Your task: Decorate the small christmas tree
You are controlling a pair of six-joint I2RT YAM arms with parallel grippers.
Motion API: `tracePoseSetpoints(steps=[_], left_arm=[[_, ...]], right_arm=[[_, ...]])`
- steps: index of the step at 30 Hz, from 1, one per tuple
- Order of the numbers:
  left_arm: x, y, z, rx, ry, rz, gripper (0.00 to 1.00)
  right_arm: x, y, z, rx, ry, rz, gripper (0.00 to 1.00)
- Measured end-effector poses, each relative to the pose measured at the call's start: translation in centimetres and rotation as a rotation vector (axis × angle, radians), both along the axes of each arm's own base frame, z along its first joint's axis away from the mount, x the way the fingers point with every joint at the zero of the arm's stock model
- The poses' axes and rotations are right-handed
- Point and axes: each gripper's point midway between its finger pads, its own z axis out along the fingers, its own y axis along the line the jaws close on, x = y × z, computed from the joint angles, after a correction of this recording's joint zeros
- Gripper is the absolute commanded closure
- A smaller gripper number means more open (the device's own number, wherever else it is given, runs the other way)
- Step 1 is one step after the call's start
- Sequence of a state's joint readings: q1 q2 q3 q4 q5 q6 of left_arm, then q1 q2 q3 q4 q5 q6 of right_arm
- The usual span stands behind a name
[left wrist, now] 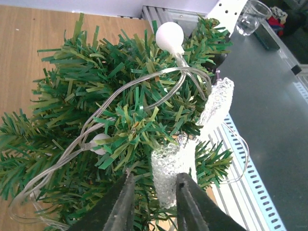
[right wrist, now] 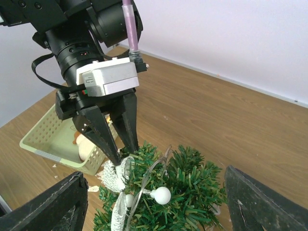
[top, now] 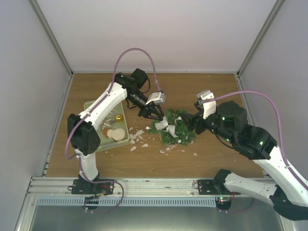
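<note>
A small green Christmas tree (top: 174, 131) sits mid-table, strung with a clear wire of white bulbs (left wrist: 169, 35). The left gripper (right wrist: 119, 156) releases a white mesh ribbon (left wrist: 169, 169) at its top. The right gripper (right wrist: 154, 204), jaws spread wide, flanks the tree. A pale green tray (top: 92, 107) sits to the left.

Top external: high behind both bases, facing down over the whole tabletop (top: 211, 86). Left wrist: close, just above the small christmas tree (left wrist: 120, 120). Right wrist: higher, opposite side, sharing that tree (right wrist: 173, 192).
</note>
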State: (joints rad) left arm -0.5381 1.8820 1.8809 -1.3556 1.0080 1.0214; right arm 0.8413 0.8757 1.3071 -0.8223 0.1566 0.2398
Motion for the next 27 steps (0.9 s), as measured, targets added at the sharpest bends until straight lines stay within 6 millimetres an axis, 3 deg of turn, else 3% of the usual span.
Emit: tracePoseSetpoints(steps=[12,21,27], left_arm=[[0.0,0.6,0.4,0.039,-0.049,0.018,0.38],[0.3,1.4,3.7,0.026,-0.178,0.055,0.23],[1.8,3.8,5.8,0.03,-0.265,0.163,0.1]], right_arm=[[0.0,0.0,0.0,-0.005,-0.003,0.003,0.22],[0.0,0.0,0.0,-0.006,-0.003,0.003,0.21],[0.1,-0.1,0.0,-0.009,-0.007,-0.007,0.2]])
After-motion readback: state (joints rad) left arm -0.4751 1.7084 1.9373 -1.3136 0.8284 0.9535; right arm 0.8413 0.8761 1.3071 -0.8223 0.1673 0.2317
